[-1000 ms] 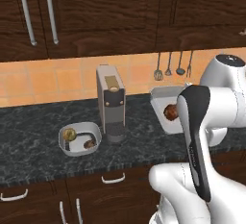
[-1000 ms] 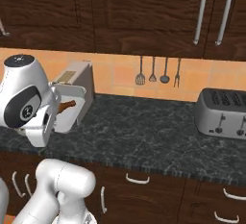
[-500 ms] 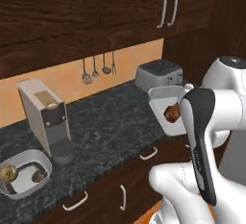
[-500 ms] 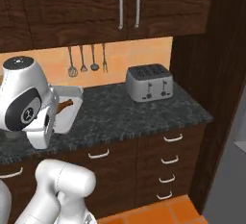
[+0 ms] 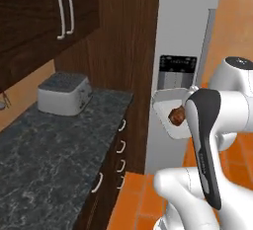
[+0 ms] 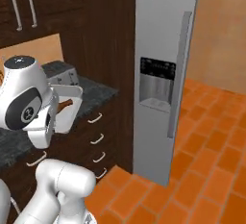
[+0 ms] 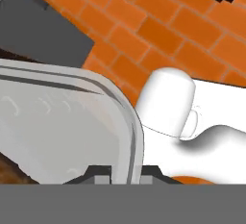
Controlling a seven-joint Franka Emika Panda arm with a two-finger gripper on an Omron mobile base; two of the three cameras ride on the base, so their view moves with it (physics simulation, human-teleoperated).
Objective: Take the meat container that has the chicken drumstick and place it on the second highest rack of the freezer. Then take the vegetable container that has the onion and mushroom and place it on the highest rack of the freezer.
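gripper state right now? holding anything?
Gripper: shut on the rim of the shallow white meat container, which carries the reddish-brown chicken drumstick.

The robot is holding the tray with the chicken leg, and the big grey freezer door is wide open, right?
Yes. The gripper does hold the tray with the chicken drumstick, and the freezer door is wide open. The right base view shows its grey front and long handle swung out from the cabinets.

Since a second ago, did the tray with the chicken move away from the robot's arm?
No. The tray sits beside the same arm; the camera turned, and the freezer came into view.
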